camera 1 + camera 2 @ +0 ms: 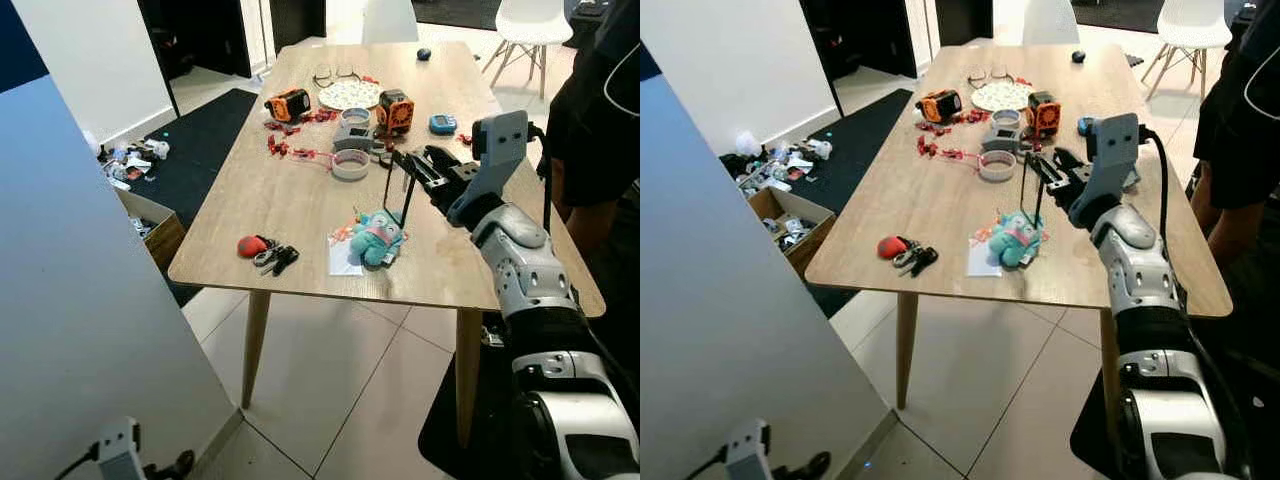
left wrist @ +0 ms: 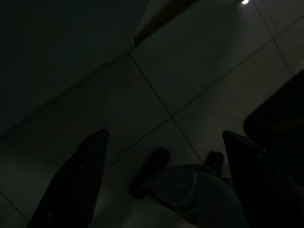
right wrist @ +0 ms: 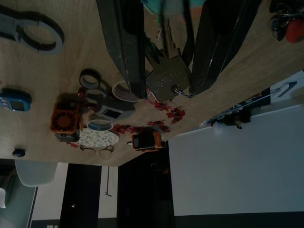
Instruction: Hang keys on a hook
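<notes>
My right gripper (image 1: 402,160) reaches over the wooden table (image 1: 300,200) and is shut on a silver key (image 3: 166,78), gripped between its fingertips. From the key, a black strap loop hangs down; a teal plush charm (image 1: 378,238) is at the table top, and I cannot tell whether the charm rests on the table or hangs just above it. A second bunch of keys with a red fob (image 1: 265,250) lies near the table's front left edge. My left gripper (image 2: 168,180) hangs low beside the table, open over the tiled floor.
Tape rolls (image 1: 350,163), orange gadgets (image 1: 289,104), a patterned plate (image 1: 349,95), glasses and red clips crowd the table's far half. A white card (image 1: 344,258) lies by the charm. A person in black (image 1: 600,120) stands at the right. A white panel (image 1: 70,300) stands close on the left.
</notes>
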Available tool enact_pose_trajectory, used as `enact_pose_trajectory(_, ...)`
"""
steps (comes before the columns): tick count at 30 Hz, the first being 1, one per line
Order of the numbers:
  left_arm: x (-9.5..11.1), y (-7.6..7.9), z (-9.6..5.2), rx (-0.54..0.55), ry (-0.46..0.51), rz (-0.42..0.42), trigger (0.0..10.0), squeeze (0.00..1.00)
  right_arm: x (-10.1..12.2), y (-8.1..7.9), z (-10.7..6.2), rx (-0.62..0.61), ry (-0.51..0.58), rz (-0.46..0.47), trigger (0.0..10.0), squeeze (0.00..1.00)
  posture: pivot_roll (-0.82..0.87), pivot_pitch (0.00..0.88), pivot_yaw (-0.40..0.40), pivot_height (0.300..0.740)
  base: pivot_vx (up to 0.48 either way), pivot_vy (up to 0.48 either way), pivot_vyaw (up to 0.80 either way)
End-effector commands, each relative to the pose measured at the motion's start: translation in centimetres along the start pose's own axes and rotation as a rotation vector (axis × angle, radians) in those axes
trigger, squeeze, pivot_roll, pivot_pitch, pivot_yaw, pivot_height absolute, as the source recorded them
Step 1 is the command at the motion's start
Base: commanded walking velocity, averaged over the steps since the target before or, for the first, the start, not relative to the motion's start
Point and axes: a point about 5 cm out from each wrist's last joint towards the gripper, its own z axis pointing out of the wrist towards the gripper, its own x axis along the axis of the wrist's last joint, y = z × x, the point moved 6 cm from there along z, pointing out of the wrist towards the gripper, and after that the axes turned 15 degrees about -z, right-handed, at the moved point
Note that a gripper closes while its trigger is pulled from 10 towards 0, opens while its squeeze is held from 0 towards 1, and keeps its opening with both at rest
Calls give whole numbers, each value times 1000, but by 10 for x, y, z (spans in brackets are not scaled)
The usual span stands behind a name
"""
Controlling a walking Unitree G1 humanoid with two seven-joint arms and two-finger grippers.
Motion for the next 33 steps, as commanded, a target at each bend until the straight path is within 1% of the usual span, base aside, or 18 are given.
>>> enact_pose_trajectory(1,-10,3,0,-14,-42,7,10000,0,3,-4,3,17,12,-4,10000,0,-81,19,35,740,0,-454,638)
enact_pose_trajectory(2,-14,6,1,-32,-67,27,10000,0,3,-5,3,19,14,-3,10000,0,-81,19,35,740,0,-454,638)
enact_pose_trajectory(3,-14,6,1,-32,-67,27,10000,0,3,-5,3,19,14,-3,10000,0,-81,19,35,740,0,-454,638)
enact_pose_trajectory(5,-13,1,1,13,-56,41,10000,0,3,-4,3,17,13,-3,10000,0,-81,19,35,740,0,-463,638)
enact_pose_trajectory(6,-13,1,1,13,-56,41,10000,0,3,-4,3,17,13,-3,10000,0,-81,19,35,740,0,-465,638)
enact_pose_trajectory(10,-12,-1,1,27,-51,36,10000,0,2,-4,2,16,12,-3,10000,0,-79,25,39,740,0,0,639)
enact_pose_trajectory(12,-12,-2,1,35,-56,54,10000,0,1,-4,1,14,9,-3,10000,0,-79,25,39,740,0,0,638)
enact_pose_trajectory(17,-12,-2,1,31,-63,67,10000,0,2,-3,1,1,17,-15,10000,0,-82,29,45,740,0,0,641)
enact_pose_trajectory(20,-13,0,1,26,-68,84,10000,0,0,2,2,-28,4,-1,10000,0,-82,29,45,740,0,0,0)
enact_pose_trajectory(24,-13,3,2,3,-71,72,10000,0,-1,3,2,-31,-9,-9,10000,0,-81,30,47,740,0,0,0)
enact_pose_trajectory(30,-17,6,3,-15,-90,80,10000,0,3,3,1,-28,14,-5,10000,0,-81,30,47,740,0,-446,0)
enact_pose_trajectory(33,-16,5,2,-2,-81,74,10000,0,3,1,1,-17,13,-6,10000,0,-80,32,44,740,0,-330,494)
